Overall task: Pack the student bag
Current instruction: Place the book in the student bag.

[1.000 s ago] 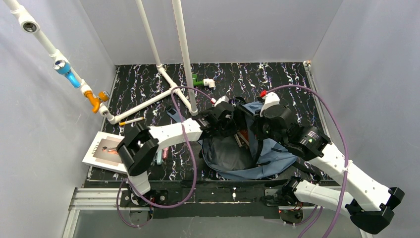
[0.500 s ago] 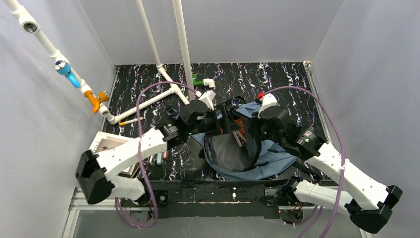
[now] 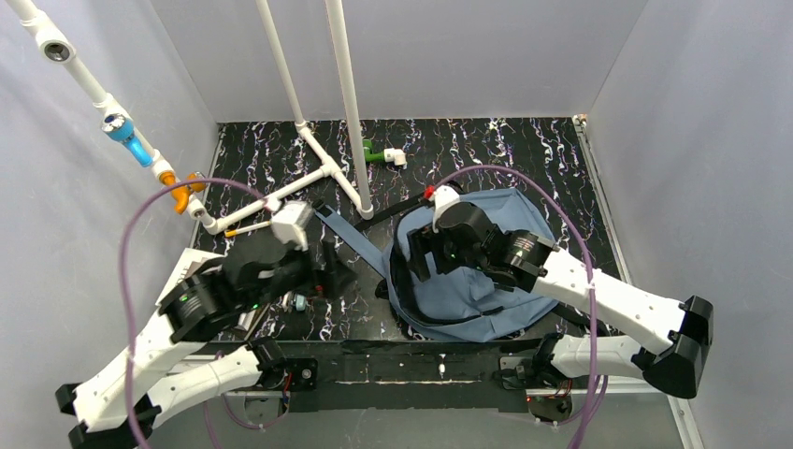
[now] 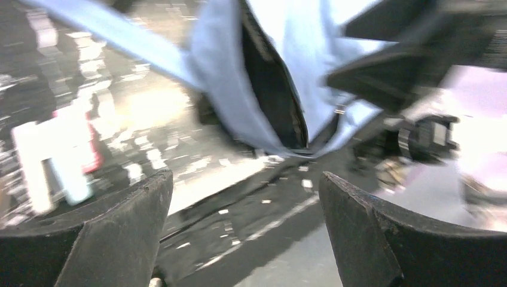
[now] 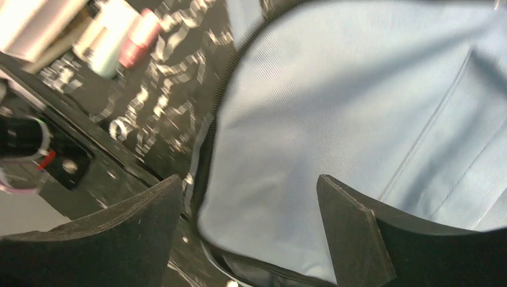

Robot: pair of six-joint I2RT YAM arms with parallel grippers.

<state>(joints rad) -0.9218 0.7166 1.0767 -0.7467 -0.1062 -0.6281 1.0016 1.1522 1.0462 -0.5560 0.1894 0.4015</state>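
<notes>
Student bag (image 3: 468,301) lies flat, lengthwise left-to-right; left pincer (image 4: 245,175) and right pincer (image 5: 249,178) gape empty.

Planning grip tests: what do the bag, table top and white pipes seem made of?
Student bag: soft matte slate-blue woven fabric; fine weave and stitched seams show. Table top: hard, black with white marbling, slightly glossy; material unclear. White pipes: smooth tubes with joint fittings, probably plastic.
</notes>
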